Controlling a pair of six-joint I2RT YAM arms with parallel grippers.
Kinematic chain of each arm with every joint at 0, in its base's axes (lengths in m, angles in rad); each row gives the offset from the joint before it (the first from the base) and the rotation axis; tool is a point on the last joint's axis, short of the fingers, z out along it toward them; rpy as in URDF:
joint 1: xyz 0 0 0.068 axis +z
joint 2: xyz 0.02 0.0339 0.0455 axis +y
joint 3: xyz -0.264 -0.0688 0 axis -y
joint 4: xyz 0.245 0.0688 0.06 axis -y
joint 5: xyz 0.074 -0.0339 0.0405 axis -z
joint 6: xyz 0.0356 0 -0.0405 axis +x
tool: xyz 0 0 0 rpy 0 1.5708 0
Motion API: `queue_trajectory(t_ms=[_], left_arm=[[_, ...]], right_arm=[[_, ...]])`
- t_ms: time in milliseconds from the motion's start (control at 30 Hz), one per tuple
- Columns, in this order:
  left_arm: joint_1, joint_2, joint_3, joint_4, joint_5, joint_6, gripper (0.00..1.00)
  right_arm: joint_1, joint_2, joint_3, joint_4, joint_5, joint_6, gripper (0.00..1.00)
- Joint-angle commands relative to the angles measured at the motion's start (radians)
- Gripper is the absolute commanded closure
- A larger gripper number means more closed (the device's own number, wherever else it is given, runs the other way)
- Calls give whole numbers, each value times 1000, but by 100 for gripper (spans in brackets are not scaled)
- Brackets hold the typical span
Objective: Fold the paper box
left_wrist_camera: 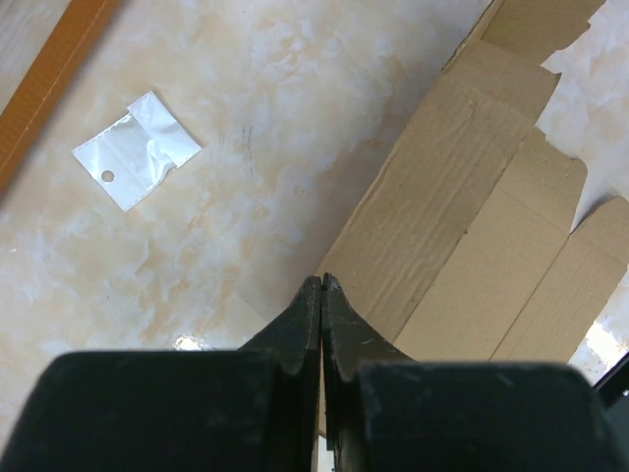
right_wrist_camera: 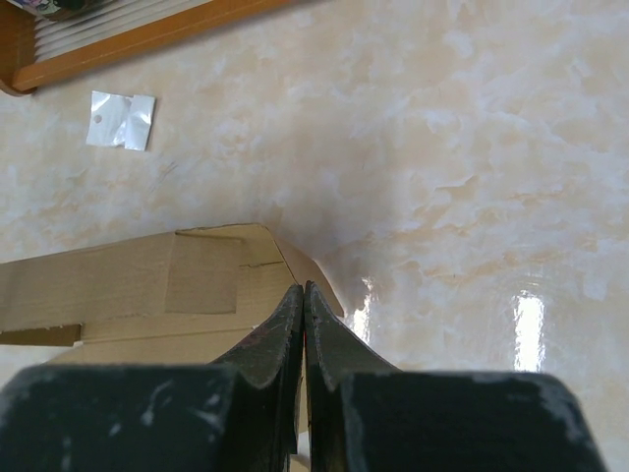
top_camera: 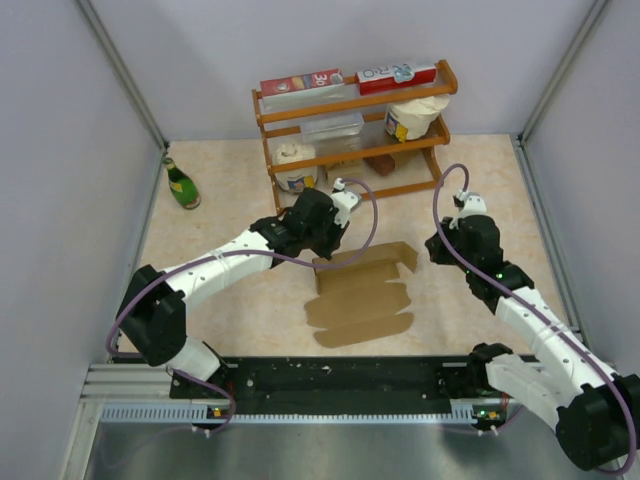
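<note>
The paper box [top_camera: 362, 292] is a flat brown die-cut sheet lying on the table's middle, with its far strip raised a little. My left gripper [top_camera: 322, 252] hangs at the sheet's far left corner. In the left wrist view its jaws [left_wrist_camera: 322, 280] are shut tip to tip just above the cardboard's [left_wrist_camera: 472, 216] left edge, with nothing seen between them. My right gripper [top_camera: 438, 250] stands off the sheet's far right flap. Its jaws [right_wrist_camera: 303, 288] are shut too, right over the slanted corner of the cardboard [right_wrist_camera: 128, 280].
A wooden rack [top_camera: 350, 130] with red cartons, tubs and a clear container stands at the back. A green bottle [top_camera: 182, 185] is at the back left. A small clear plastic bag [left_wrist_camera: 138, 147] lies on the table between rack and sheet. Walls close in left and right.
</note>
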Motion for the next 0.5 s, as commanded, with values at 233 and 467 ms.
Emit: queue_trajectory(t_ms=[233,467], left_arm=[[4,-17,2,37,5,-15,100],[4,-19,4,34,-3,-15,100]], right_arm=[[-10,8,34,15,-20,19,100],[-10,20,46,6,-20,14,100]])
